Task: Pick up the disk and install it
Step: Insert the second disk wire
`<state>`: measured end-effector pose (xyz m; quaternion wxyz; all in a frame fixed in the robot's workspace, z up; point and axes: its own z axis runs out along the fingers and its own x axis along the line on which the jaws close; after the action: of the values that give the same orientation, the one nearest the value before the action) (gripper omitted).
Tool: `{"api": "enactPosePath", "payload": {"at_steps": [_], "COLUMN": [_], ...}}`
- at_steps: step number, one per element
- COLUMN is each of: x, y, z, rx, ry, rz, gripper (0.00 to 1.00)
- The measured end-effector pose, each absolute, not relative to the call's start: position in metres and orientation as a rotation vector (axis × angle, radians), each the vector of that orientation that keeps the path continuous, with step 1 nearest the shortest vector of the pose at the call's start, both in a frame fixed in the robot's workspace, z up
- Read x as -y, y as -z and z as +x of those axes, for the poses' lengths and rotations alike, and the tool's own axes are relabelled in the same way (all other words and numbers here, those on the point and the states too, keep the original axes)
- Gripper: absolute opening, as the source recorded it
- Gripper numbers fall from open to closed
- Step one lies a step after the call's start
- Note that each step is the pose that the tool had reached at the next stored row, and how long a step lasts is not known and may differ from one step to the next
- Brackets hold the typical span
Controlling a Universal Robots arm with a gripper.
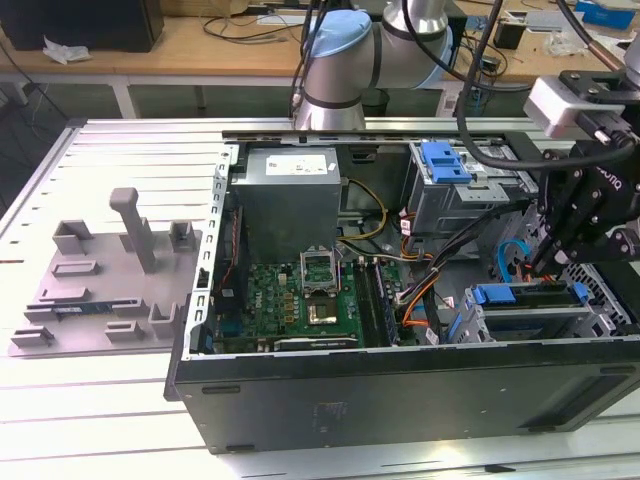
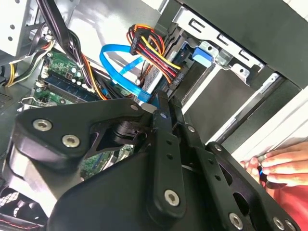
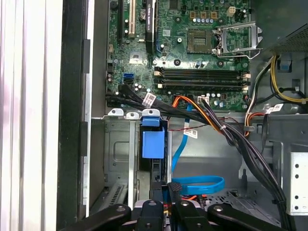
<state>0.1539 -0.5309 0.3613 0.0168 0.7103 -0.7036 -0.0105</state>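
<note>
An open computer case (image 1: 400,400) lies on a slatted metal table (image 1: 110,170), with a grey power supply (image 1: 290,195) at its far side, a green motherboard (image 1: 300,300) in the middle, and a grey fixture tray (image 1: 100,280) right beside the case on the exterior view's left. Bundled wires (image 2: 149,48) and a blue flat cable (image 3: 197,185) crowd the space beside the drive bays. A person's hand (image 2: 281,166) rests at the case edge in the second wrist view. The gripper (image 1: 545,260) hangs inside the case on the exterior view's right, its fingers drawn close together, though I cannot tell whether they grasp anything. The disk (image 1: 525,300), edged by its blue rail, sits in the near bay just beside the fingertips.
</note>
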Motion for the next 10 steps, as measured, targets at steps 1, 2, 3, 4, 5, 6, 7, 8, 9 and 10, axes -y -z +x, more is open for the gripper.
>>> {"api": "enactPosePath", "payload": {"at_steps": [1,2,3,4,5,6,7,8,9,10], "x": [0.5309,0.5309,0.5309,0.5311,0.5313,0.5317,0.5320,0.5325,0.5329,0.5332], "y": [-0.3607,-0.3605,-0.3602,-0.3595,-0.3590,-0.3587,-0.3586,-0.3583,-0.3579,-0.3578], "z": [0.1539,0.1539,0.1539,0.1539,0.1539,0.1541,0.1543,0.1547,0.1549,0.1549], "rx": [2.187,2.187,2.187,2.187,2.187,2.188,2.189,2.189,2.189,2.190], "ry": [0.033,0.033,0.033,0.033,0.033,0.035,0.036,0.037,0.038,0.038], "rz": [2.208,2.208,2.208,2.208,2.208,2.209,2.209,2.210,2.210,2.210], "gripper": [0.16,0.16,0.16,0.16,0.16,0.16,0.16,0.16,0.16,0.16]}}
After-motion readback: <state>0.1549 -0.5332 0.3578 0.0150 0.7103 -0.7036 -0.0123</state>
